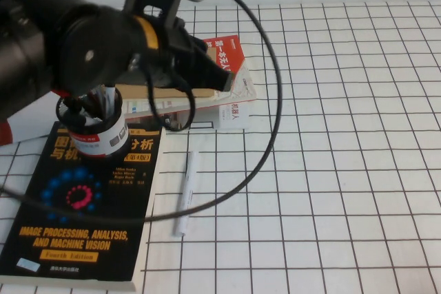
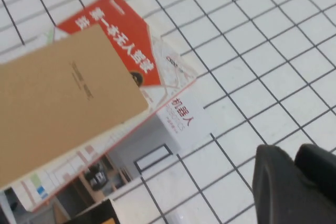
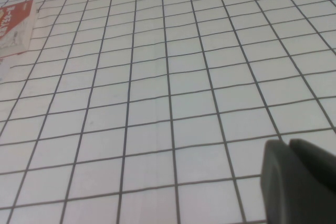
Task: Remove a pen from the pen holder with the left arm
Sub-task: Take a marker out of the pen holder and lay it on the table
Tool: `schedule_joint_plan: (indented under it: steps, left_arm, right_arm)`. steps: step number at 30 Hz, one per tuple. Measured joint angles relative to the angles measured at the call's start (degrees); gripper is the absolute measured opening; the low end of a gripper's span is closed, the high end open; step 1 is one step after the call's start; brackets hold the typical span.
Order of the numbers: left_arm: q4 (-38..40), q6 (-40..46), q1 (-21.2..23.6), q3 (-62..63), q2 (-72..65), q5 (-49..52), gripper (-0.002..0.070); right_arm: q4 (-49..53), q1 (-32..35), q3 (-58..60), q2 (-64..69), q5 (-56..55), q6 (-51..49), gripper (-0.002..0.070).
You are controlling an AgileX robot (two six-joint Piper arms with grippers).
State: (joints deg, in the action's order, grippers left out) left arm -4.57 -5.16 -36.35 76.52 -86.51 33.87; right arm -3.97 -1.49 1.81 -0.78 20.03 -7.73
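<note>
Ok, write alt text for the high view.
The left arm fills the upper left, its left gripper over a stack of books just beyond the pen holder, which stands on a black book. A white pen lies on the grid table beside that book. The right gripper hangs above the table outside this view.

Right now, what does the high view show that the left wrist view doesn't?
Only high: the black-and-white cylindrical pen holder on the black textbook, and a white plastic pen lying beside it. Only left wrist: the tan paper notebook, cover unobstructed. Both: gridded white table, red-and-white book, left pincer near that stack. Right pincer, over bare grid, appears in neither.
</note>
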Motion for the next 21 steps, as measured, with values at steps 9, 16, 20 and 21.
schedule_joint_plan:
  steps: [9,16,20,21]
  left_arm:
    - [-3.5,1.0,-0.1,-30.3,24.2,-24.6,0.0002]
    - [-3.7,1.2,-0.1,-43.1,40.8,-20.1,0.0001]
    - [-3.7,1.2,-0.1,-48.8,47.0,-18.0,0.0000]
    - [-3.7,1.2,0.0,-50.3,48.6,-17.8,0.0000]
  right_arm:
    - [0.0,0.0,0.0,0.0,0.0,0.0,-0.0016]
    - [0.0,0.0,0.0,0.0,0.0,0.0,-0.0016]
    - [0.0,0.0,0.0,0.0,0.0,0.0,-0.0017]
    - [0.0,0.0,0.0,0.0,0.0,0.0,-0.0017]
